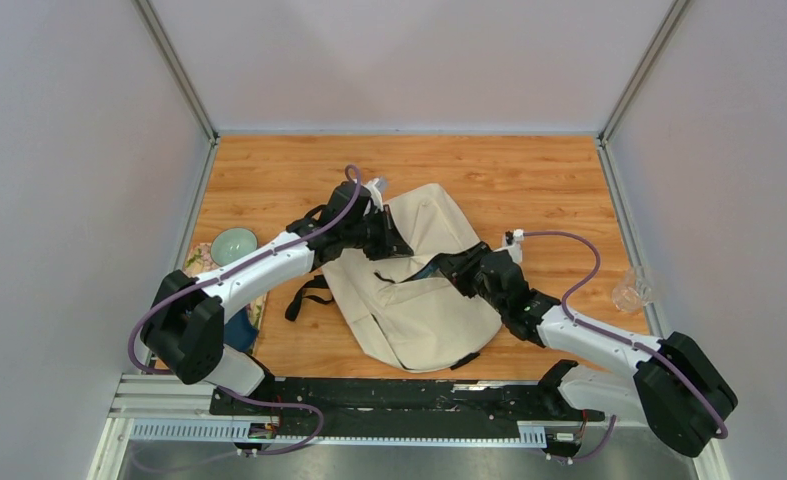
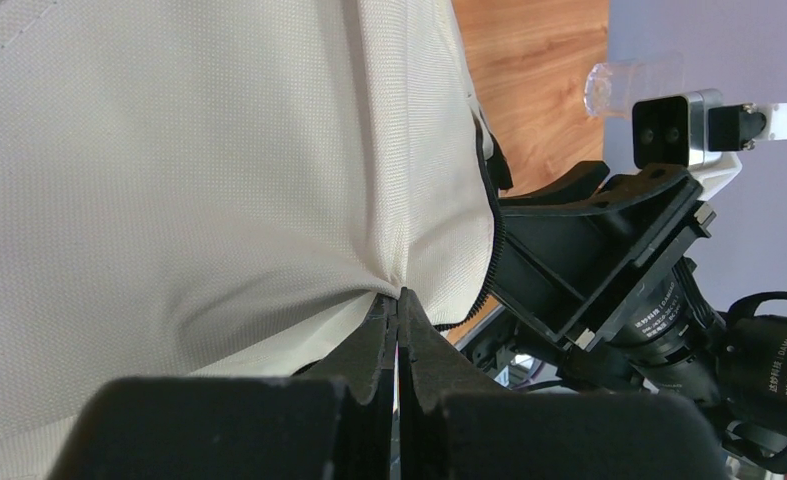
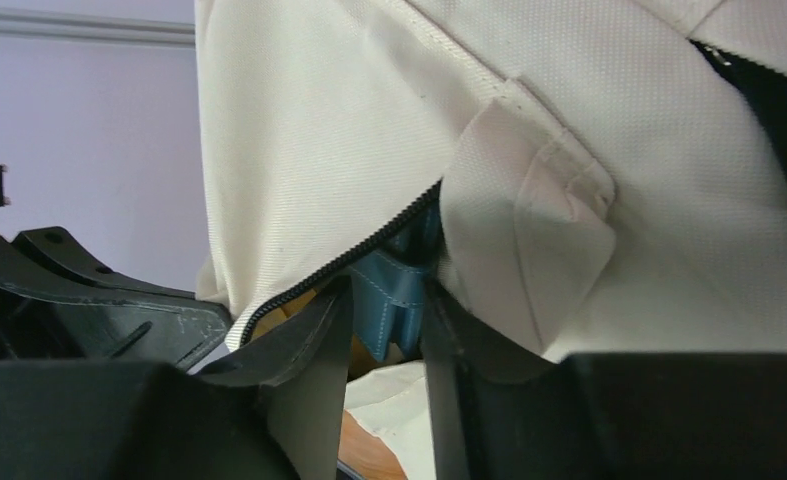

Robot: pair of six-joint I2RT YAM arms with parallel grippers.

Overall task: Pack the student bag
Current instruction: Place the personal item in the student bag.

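The cream student bag (image 1: 419,315) lies in the middle of the wooden table, its zipper opening (image 1: 409,275) facing the arms. My left gripper (image 1: 397,243) is shut on a fold of the bag's fabric at the upper edge of the opening; in the left wrist view (image 2: 397,298) the closed tips pinch the cream cloth (image 2: 169,150). My right gripper (image 1: 447,270) is at the opening from the right. In the right wrist view its fingers are still open, with a blue stitched item (image 3: 391,290) seen between them at the black zipper (image 3: 339,262) of the bag (image 3: 319,120).
A teal bowl (image 1: 233,243) sits on a patterned item at the left edge, with a dark blue thing (image 1: 239,328) nearer the arm base. A clear plastic cup (image 1: 632,290) stands at the right edge. A black strap (image 1: 309,295) trails left of the bag.
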